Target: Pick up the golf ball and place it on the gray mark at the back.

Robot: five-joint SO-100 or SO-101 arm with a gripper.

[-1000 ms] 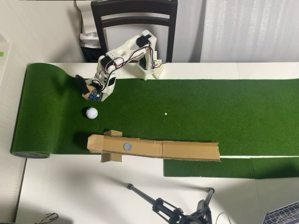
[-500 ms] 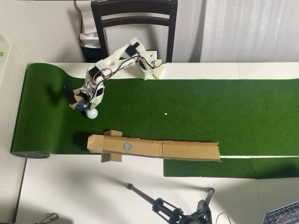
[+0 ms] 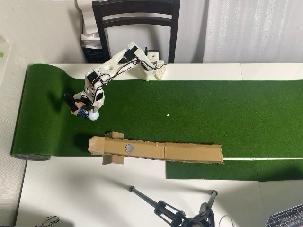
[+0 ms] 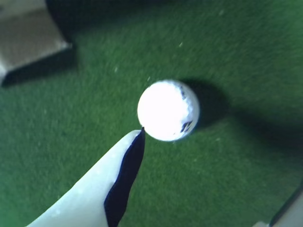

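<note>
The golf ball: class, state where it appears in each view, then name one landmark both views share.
Overhead view: the golf ball lies on the turf at left, beside the end effector.
Wrist view: the ball sits just right of centre, at a fingertip.
Shared landmark: the cardboard ramp, its end at the wrist view's upper left.

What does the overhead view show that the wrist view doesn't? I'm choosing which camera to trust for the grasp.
Only the overhead view shows the gray mark on the cardboard ramp, the whole arm, the tiny white dot and the chair. Only the wrist view shows a pincer fingertip right at the ball's edge and the dark print on the ball. Both show the golf ball resting on the green turf, not lifted.
</note>
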